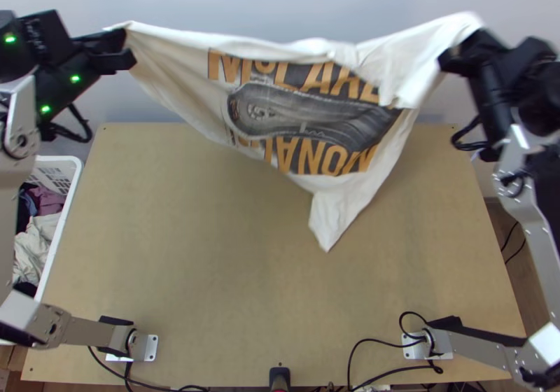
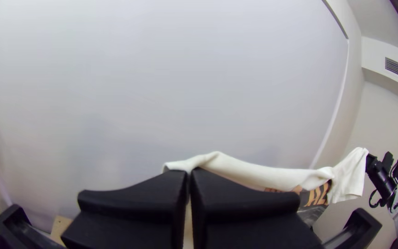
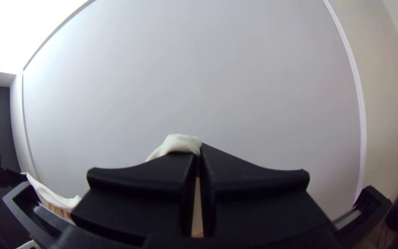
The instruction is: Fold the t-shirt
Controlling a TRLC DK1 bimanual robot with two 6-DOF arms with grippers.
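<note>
Nearest, at the near edge of the tbl (image 1: pixel 175 252), there is 1 small black device (image 1: pixel 280 378) at 6 o'clock, seen from tbl centre. There are 2 arm bases: the L base (image 1: pixel 151 348) at 8 o'clock, the R base (image 1: pixel 413 350) at 4 o'clock. At 9 o'clock, just beside the tbl, stands 1 white basket (image 1: pixel 52 175) w/ several clothes (image 1: pixel 35 241) inside, pale, purple & dark.

Farther, at 12 o'clock, is the 1 T-shirt (image 1: pixel 168 70), white. It hangs in the air, stretched betw. 2 grippers, w/ the upper edge sagging a bit & 1 pointed corner hanging toward 6 o'clock. If this corner touches the tbl, I cannot tell. On its front are 2 rows of orange letters, w/ 1 dark picture (image 1: pixel 308 112) betw. them.

The L gripper (image 1: pixel 126 47) is at 11 o'clock, its 2 fingers pressed together on 1 upper corner of the T-shirt. The R gripper (image 1: pixel 462 50) is at 1 o'clock, also w/ 2 fingers, clamped on the opposite upper part of the cloth.

Farthest, at 12 o'clock behind the T-shirt, is 1 pale wall (image 1: pixel 280 0).
</note>
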